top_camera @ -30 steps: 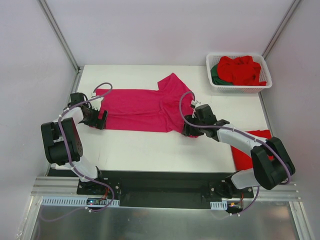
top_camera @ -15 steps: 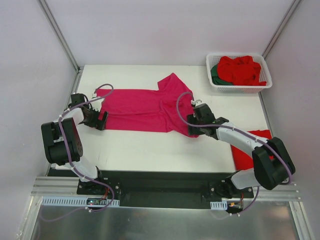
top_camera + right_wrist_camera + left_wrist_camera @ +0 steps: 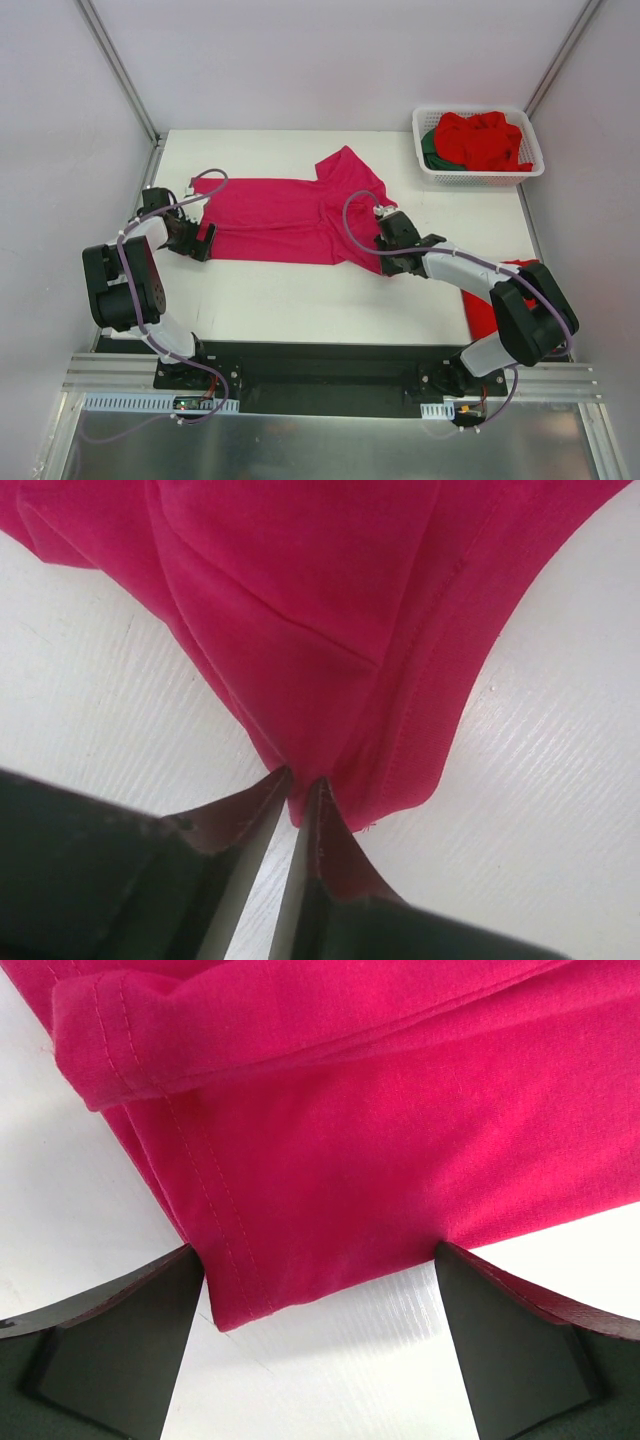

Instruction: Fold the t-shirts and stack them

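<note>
A magenta-pink t-shirt (image 3: 290,215) lies spread across the white table. My left gripper (image 3: 196,240) stands open at the shirt's near left corner. In the left wrist view that hemmed corner (image 3: 330,1160) lies between the wide-apart fingers of the left gripper (image 3: 318,1260). My right gripper (image 3: 388,262) is at the shirt's near right end, shut on a pinch of the cloth. The right wrist view shows the right gripper (image 3: 303,780) with its tips pressed on a fold of the magenta cloth (image 3: 330,600). Other t-shirts, red (image 3: 482,138) and dark green (image 3: 430,150), lie in a basket.
The white slotted basket (image 3: 475,178) stands at the back right corner of the table. Another red cloth (image 3: 482,315) lies at the table's right edge, partly under the right arm. Enclosure walls close in the left, back and right sides.
My right gripper has slid a little left and farther in along the shirt's edge, and its jaws have closed on the cloth. The left arm has not moved.
</note>
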`<state>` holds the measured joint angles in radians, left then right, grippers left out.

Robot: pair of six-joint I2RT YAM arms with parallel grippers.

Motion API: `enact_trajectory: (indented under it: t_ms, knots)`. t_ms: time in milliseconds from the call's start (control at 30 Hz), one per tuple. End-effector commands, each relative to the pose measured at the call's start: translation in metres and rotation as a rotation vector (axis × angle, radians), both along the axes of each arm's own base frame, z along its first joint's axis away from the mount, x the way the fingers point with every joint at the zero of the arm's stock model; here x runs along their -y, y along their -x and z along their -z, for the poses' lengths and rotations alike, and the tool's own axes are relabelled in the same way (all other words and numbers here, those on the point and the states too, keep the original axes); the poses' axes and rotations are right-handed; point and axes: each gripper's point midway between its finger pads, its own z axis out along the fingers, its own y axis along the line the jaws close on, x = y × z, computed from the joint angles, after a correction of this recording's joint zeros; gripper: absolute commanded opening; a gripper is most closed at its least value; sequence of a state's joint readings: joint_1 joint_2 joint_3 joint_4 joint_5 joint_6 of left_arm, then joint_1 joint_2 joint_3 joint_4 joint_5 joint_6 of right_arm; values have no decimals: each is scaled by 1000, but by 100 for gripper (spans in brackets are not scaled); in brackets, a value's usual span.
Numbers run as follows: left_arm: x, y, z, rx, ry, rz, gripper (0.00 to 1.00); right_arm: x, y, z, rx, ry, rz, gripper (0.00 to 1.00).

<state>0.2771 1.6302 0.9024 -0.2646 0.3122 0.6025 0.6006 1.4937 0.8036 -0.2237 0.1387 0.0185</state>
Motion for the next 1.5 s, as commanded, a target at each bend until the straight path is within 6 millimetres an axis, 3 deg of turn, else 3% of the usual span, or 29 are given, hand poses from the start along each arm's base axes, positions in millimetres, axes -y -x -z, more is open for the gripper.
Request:
enact_trajectory:
  t_ms: [0,167,433,600,633,733,833,933,1000,1033,1067,1133,1200,1233,1267,1467]
  knots:
    - [-4,15,7,-28,-30,21,99,1,-11,-19,54,30,14,10]
    - [-10,22,13,-47,-40,18,99,9,-14,-35,100,63,35,1]
    - [-14,18,17,-53,-35,9,98,10,-17,-46,119,80,21,1]
    - [-14,17,18,-59,-21,-5,56,10,-17,-46,120,96,16,1]
    - [-14,16,18,-57,-22,-5,30,11,-17,-46,120,99,18,1]
    - [-15,18,18,-61,-29,-9,0,12,-18,-44,108,121,18,1]
    - [-16,19,18,-62,-34,-9,0,14,-16,-39,93,145,14,1]
    - [-16,19,17,-62,-33,-8,5,12,-15,-37,76,155,4,1]
    - [-16,20,18,-65,-33,-9,16,9,-13,-32,52,155,-9,1]
    - [-15,20,18,-65,-32,-7,25,7,-12,-31,46,157,-15,1]
    - [-15,21,18,-68,-31,-4,54,7,-10,-27,33,161,-21,10]
    - [-14,24,18,-69,-29,2,73,5,-9,-27,35,164,-23,25]
    - [-12,29,20,-81,-25,10,89,5,-9,-28,38,170,-20,27]
    - [-12,30,19,-81,-31,17,94,6,-8,-29,39,181,-20,37]
    - [-12,33,20,-90,-34,18,96,8,-9,-31,43,188,-14,40]
    - [-14,37,7,-74,-62,36,99,20,-18,-59,143,299,41,41]
